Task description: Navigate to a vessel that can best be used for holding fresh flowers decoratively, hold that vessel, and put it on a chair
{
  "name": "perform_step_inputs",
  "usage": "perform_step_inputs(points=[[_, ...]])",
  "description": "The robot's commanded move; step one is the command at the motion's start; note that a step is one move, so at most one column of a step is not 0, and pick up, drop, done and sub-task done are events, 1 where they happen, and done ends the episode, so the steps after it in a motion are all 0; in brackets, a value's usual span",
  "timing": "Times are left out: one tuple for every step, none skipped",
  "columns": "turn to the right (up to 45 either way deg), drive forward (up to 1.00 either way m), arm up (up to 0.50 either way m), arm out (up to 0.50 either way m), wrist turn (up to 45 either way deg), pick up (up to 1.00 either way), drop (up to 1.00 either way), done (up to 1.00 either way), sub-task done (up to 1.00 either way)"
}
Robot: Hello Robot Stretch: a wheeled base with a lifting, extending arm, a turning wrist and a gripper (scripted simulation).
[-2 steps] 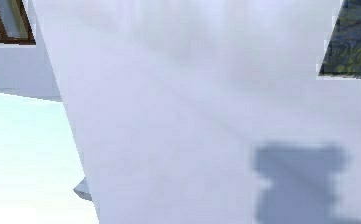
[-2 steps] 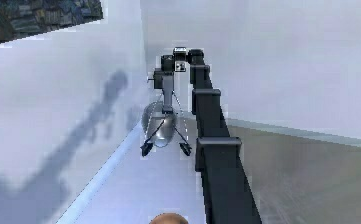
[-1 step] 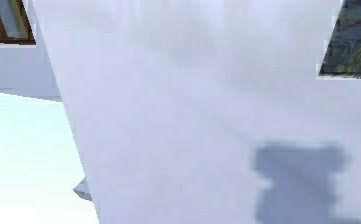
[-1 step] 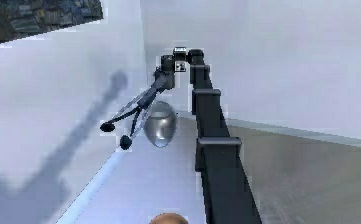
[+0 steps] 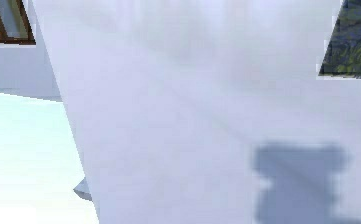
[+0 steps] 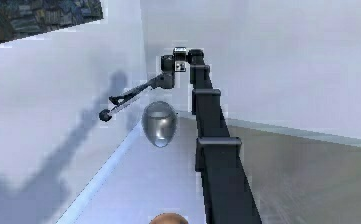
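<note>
Silver and smooth, one egg-shaped vessel [image 6: 160,126] hangs in the air just under the gripper [image 6: 109,108], clear of the pale floor and the white wall [image 6: 58,110]. I judge it held, though I cannot tell how the two thin fingers [image 6: 138,90] are set. One dark square arm [image 6: 223,150] rises in blocky segments and ends at two small white squares [image 6: 180,63]. One dark mottled painting [image 6: 43,18] hangs on the wall. One small brown rounded shape [image 6: 168,217] sits at the bottom edge. Ahead I see one wooden window frame [image 5: 8,22] top left and a corner of the same painting [image 5: 350,45] top right
</note>
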Motion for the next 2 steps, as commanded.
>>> perform_step_inputs(points=[[0.0, 0.00, 0.00, 0.00, 45.0, 0.00, 0.00, 0.00, 0.00], [0.0, 0.00, 0.00, 0.00, 24.0, 0.00, 0.00, 0.00, 0.00]])
